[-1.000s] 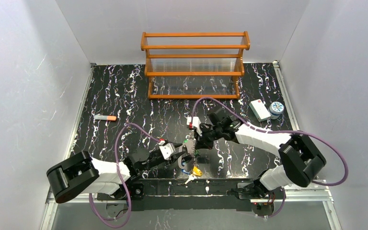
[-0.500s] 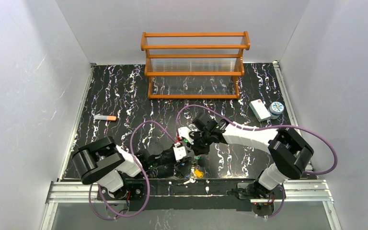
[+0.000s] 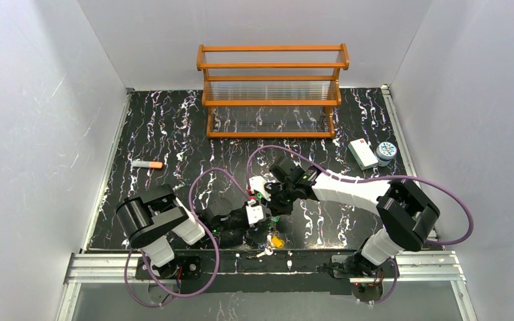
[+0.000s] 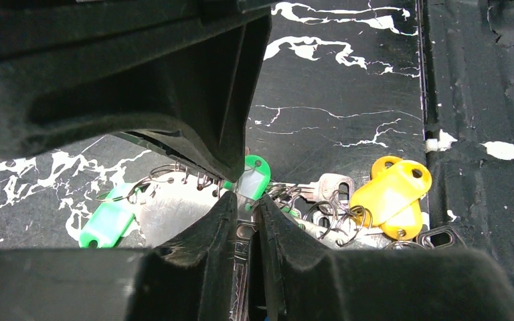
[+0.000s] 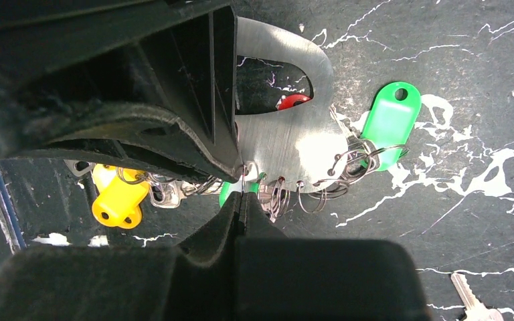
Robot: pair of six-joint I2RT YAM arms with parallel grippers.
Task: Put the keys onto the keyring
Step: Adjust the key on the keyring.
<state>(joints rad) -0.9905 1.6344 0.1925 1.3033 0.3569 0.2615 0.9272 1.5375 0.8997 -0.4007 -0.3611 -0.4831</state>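
Left gripper (image 4: 245, 217) is pinched almost together on one of the keys (image 4: 388, 194); right gripper (image 5: 243, 194) is pressed together on the keyring (image 5: 288, 144) lower edge, key loops hanging beside.

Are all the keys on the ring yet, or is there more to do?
Not quite. Done: a green tag seems hooked by little rings to the silver keyring. In hand: the right end effector pinches the keyring's edge; the left end effector pinches a metal piece in the bunch. Still to do: the yellow tags are off the keyring, and one bare key lies loose on the table.
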